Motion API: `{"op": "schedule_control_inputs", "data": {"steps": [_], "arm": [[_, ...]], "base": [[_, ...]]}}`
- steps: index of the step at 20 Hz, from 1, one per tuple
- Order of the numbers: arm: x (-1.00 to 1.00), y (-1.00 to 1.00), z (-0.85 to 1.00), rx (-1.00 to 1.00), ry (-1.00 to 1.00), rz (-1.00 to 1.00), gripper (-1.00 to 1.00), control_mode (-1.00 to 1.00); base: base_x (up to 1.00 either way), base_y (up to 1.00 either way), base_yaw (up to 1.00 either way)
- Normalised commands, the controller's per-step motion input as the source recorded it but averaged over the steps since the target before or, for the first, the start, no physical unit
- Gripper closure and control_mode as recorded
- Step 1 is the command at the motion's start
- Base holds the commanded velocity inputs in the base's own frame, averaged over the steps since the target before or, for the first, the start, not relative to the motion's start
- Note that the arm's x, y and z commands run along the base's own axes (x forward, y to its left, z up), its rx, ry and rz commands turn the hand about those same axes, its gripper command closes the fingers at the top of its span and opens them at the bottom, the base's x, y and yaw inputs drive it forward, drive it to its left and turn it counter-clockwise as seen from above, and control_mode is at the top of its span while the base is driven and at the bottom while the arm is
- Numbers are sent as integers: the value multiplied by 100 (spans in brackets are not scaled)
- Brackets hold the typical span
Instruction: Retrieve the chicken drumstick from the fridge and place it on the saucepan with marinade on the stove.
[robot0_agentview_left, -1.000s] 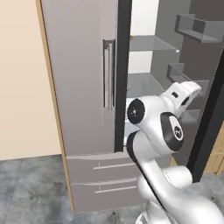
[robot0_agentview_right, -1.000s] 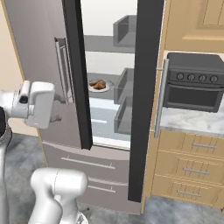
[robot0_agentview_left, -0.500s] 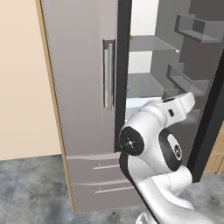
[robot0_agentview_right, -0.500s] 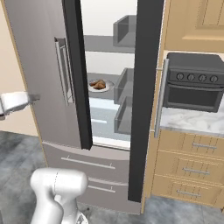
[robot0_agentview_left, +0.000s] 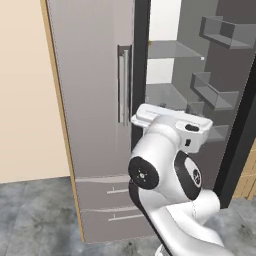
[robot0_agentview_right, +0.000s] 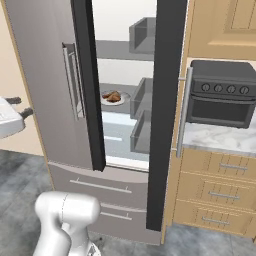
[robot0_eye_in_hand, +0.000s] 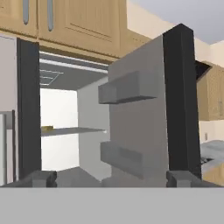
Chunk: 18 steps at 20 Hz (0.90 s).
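A kitchen: a French-door fridge (robot0_agentview_right: 55, 100), a countertop oven (robot0_agentview_right: 220, 95), a marble counter (robot0_agentview_right: 215, 140) and wooden drawers (robot0_agentview_right: 215, 190).

No legible text, label, brand, number or sign appears in any view. The fridge (robot0_agentview_right: 45, 90) door fronts and drawers are plain grey with no badge. The oven (robot0_agentview_right: 222, 95) control panel carries a row of round knobs with no readable markings. The cabinet drawers (robot0_agentview_right: 215, 192) are unmarked wood.
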Motion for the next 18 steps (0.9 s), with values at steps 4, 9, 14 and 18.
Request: {"op": "schedule_control_inputs", "data": {"steps": [4, 9, 14, 18], "arm": [[6, 14, 0, 16, -6, 36, -100, -100], [43, 3, 0, -2, 14, 13, -100, -100], [98, -2, -11, -11, 20, 0, -100, -100], [99, 4, -22, -9, 4, 0, -100, -100]], "base": [[0, 0, 0], [0, 0, 0], [0, 0, 0], [0, 0, 0]]}}
